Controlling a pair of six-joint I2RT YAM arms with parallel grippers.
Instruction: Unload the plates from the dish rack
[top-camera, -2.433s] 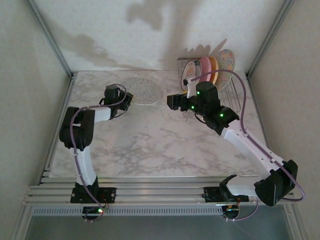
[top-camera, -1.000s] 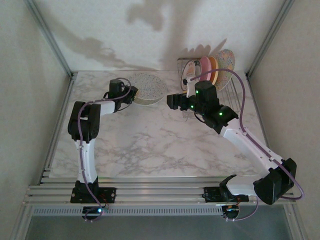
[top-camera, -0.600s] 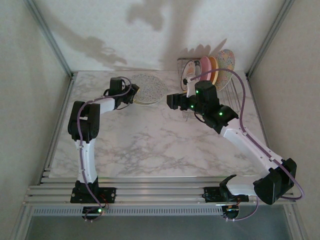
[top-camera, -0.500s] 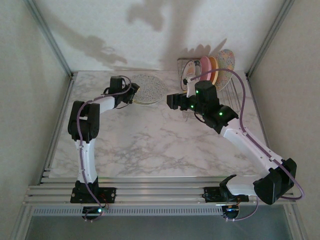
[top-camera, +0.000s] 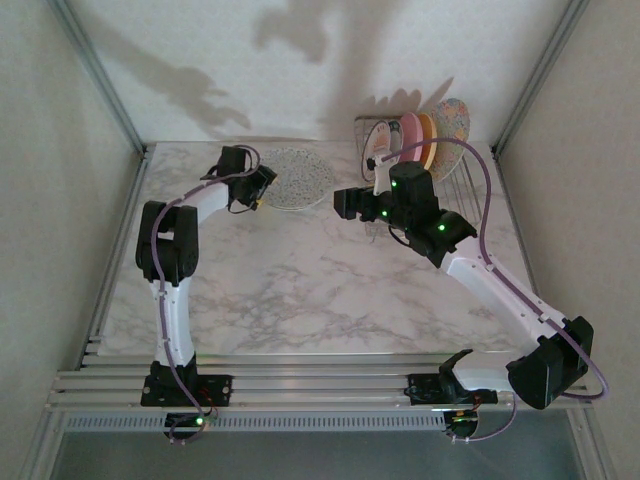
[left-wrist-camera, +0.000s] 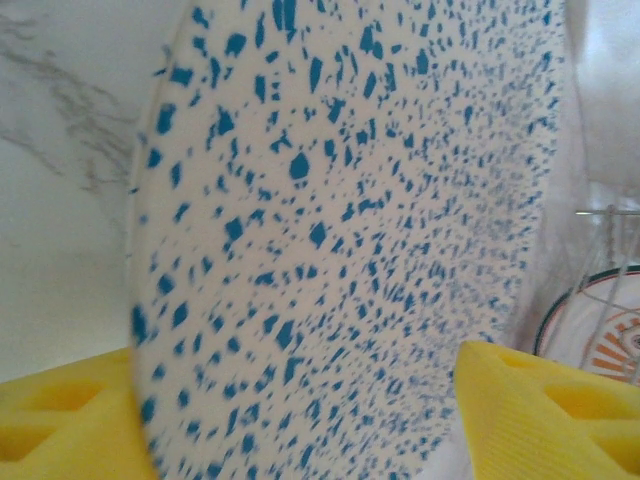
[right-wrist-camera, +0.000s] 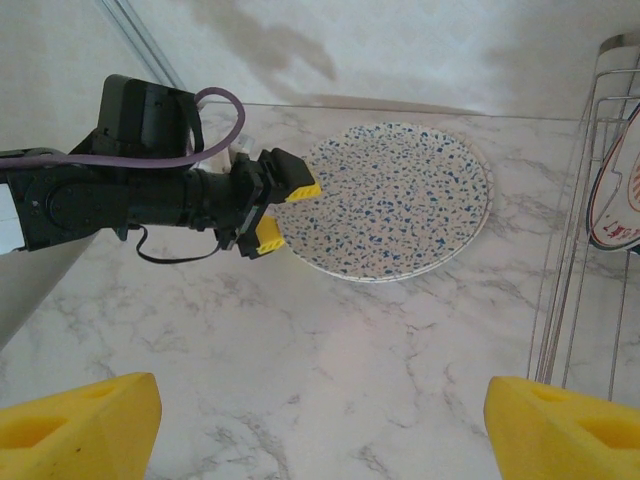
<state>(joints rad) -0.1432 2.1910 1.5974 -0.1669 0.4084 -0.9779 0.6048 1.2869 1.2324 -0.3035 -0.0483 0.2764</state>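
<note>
Speckled plate flat on the table, four more in the rack
We see the blue-speckled plate (top-camera: 298, 178) lying on the marble table (top-camera: 300, 290), left of the dish rack (top-camera: 462, 178). Our left gripper (top-camera: 258, 190) sits at its left rim, fingers spread and not clamping it. Our right gripper (top-camera: 345, 203) hovers beside the rack, fingers wide with nothing between. The white plate (top-camera: 380, 143), pink plate (top-camera: 410, 135), orange-yellow plate (top-camera: 427, 136) and floral plate (top-camera: 452, 125) stand in the rack

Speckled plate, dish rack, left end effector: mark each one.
speckled plate (right-wrist-camera: 395, 200), right wrist view, middle of its face.
dish rack (right-wrist-camera: 575, 200), right wrist view, its side wires.
left end effector (right-wrist-camera: 283, 212), right wrist view, between its yellow fingertips.
</note>
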